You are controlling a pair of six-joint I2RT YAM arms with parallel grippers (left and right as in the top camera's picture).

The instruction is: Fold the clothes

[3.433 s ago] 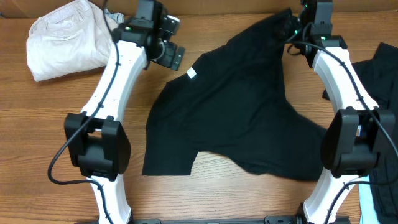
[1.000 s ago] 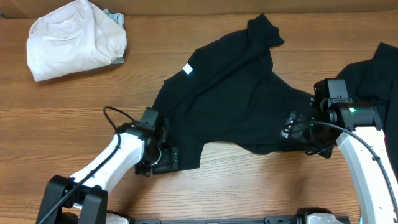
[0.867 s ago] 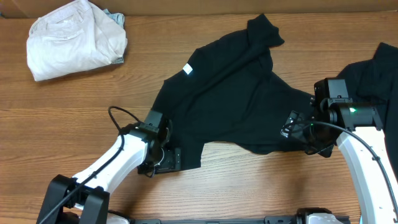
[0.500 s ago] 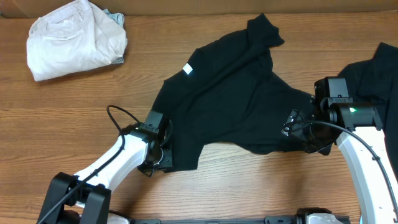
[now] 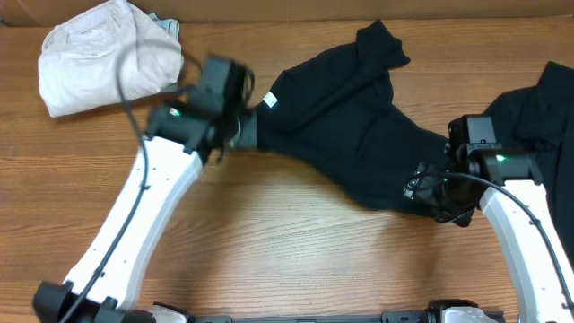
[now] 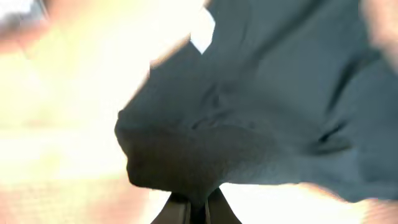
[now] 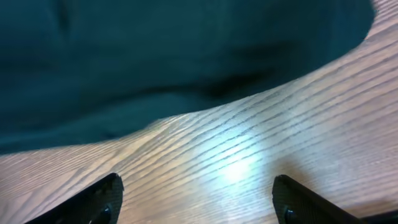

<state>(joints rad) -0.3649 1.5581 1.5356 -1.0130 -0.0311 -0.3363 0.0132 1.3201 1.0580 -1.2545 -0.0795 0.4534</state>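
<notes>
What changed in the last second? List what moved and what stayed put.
The left gripper, shut on the black shirt at its lower-left hem, has swung away from the near edge and carried that hem up beside the white label, drawing the shirt's left part back. The right gripper, open, stayed at the shirt's right edge. The cream-white bundle and the second black garment have not moved.
</notes>
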